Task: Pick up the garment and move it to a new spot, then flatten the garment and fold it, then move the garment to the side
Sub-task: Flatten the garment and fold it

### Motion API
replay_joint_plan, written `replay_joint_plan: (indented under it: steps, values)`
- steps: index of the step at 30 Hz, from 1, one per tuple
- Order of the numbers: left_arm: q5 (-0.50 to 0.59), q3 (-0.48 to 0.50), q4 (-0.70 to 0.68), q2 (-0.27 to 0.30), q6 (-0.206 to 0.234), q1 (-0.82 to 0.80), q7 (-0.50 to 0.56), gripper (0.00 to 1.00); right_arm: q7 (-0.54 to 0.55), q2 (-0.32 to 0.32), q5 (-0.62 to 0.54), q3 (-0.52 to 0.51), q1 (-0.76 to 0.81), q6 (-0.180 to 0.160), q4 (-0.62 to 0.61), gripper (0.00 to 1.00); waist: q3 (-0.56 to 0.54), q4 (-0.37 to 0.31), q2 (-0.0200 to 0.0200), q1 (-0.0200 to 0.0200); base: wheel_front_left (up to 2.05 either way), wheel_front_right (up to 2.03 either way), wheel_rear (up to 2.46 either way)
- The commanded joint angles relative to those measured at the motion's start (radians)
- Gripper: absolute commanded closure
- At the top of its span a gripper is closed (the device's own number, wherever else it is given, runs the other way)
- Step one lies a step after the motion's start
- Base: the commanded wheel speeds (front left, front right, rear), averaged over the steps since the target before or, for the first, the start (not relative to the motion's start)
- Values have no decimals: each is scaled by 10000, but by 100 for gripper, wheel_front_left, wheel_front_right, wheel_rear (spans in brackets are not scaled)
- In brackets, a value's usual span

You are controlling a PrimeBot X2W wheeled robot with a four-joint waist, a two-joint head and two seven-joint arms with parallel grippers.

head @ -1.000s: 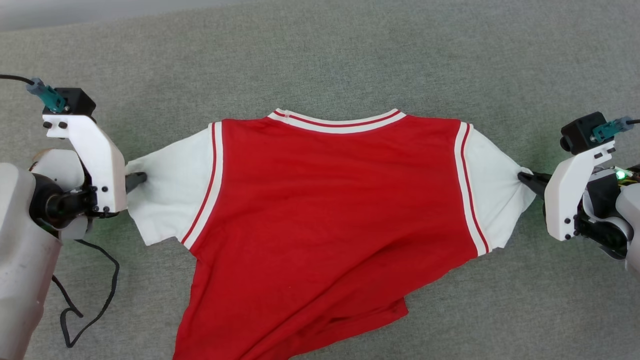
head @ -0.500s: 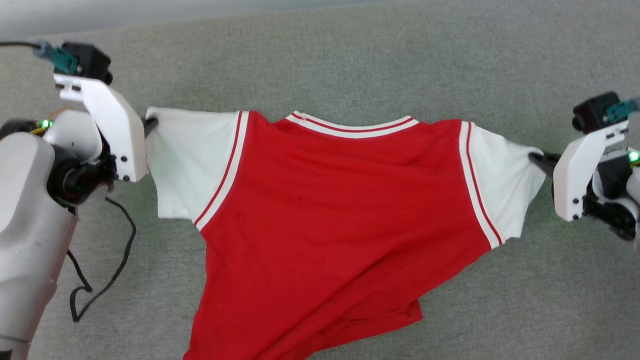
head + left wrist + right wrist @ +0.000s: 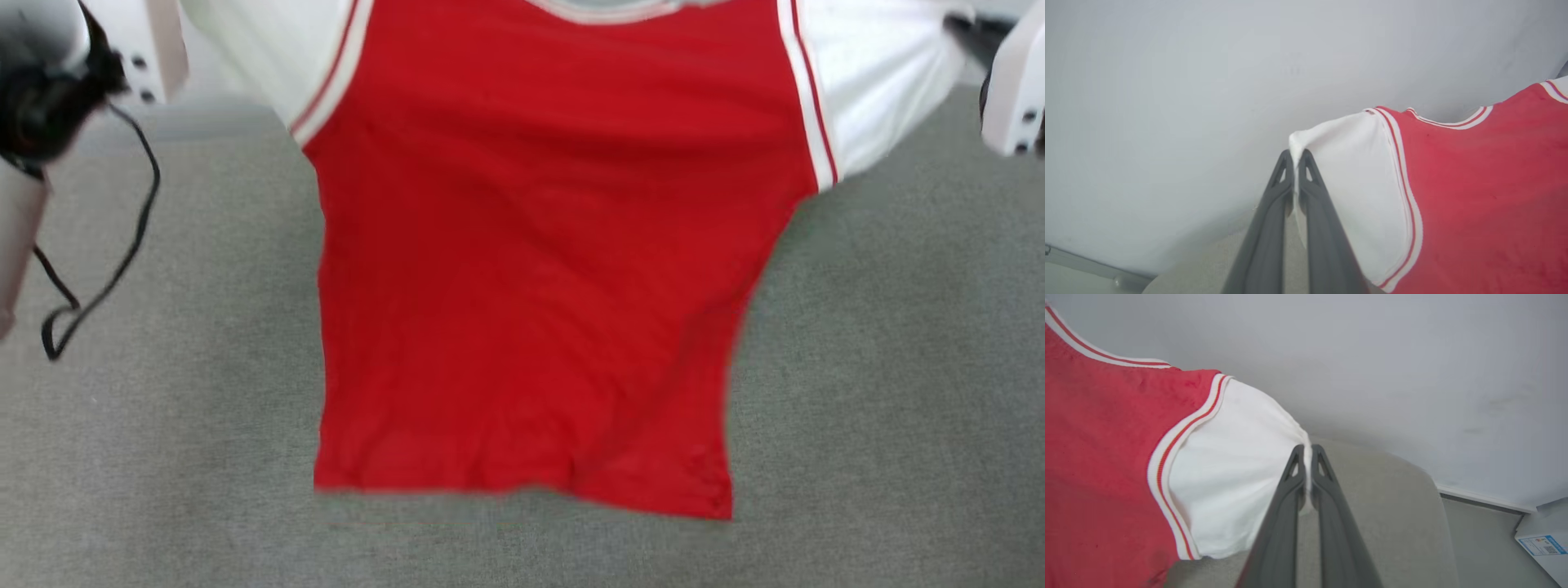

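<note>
The garment (image 3: 531, 269) is stretched out between my two grippers, its plain red side towards the head view, and no lettering shows. Its hem hangs straight across the lower part of that view, over the grey surface. My left gripper (image 3: 1295, 159) is shut on the edge of the white left sleeve (image 3: 1355, 196). Only this arm's white mount (image 3: 155, 49) shows at the top left of the head view. My right gripper (image 3: 1308, 451) is shut on the edge of the white right sleeve (image 3: 1237, 477). Its dark fingers (image 3: 976, 28) reach in from the top right of the head view.
A grey fabric-covered surface (image 3: 898, 367) lies under the shirt, with a rounded edge (image 3: 1425, 482) in the right wrist view. A black cable (image 3: 122, 245) dangles from my left arm. Behind stands a pale wall (image 3: 1167, 81). A white box with a blue label (image 3: 1541, 543) sits on the floor.
Both grippers have risen and carried the sleeves up and away from me. The body of the shirt has come off the surface and now hangs straight, its creased lower corner pulled out.
</note>
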Motion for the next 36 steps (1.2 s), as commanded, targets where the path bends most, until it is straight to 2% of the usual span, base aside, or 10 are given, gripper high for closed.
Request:
replay_joint_plan:
  steps: [1,5,12,18,23,28,33,36]
  values:
    - [26,-35,14,-3,12,-167,-64,100,-22,17,-49,-18,-140,-18,60,100,-198,38,0,-2,0,0,0]
    - [219,-254,430,-191,12,-1428,-624,100,-76,326,-317,-68,-1245,-18,335,100,-612,158,0,-2,0,0,0]
    - [228,-805,1190,-494,11,-3370,-767,100,152,593,-766,-1,-2879,-18,866,100,-964,421,0,-2,0,0,0]
    - [349,-1289,1870,-404,11,-4459,-867,100,465,711,-994,69,-3789,-18,1256,100,-793,487,0,-2,0,0,0]
    - [345,-1622,2243,-107,11,-5113,-942,100,772,1047,-1160,79,-4461,-18,1726,100,-33,396,0,-2,0,0,0]
    - [291,-1802,2562,46,12,-6016,-1228,100,831,1473,-1270,-2,-5285,-18,2151,100,1221,390,0,-2,0,0,0]
    - [193,-1626,3212,-182,16,-7247,-1805,100,749,1714,-1313,-245,-6505,-18,2500,100,2787,603,0,-2,0,0,0]
    - [-231,-1047,3734,-569,117,-7966,-2292,100,698,1776,-1519,-248,-7423,-18,2642,100,3720,776,0,-2,0,0,0]
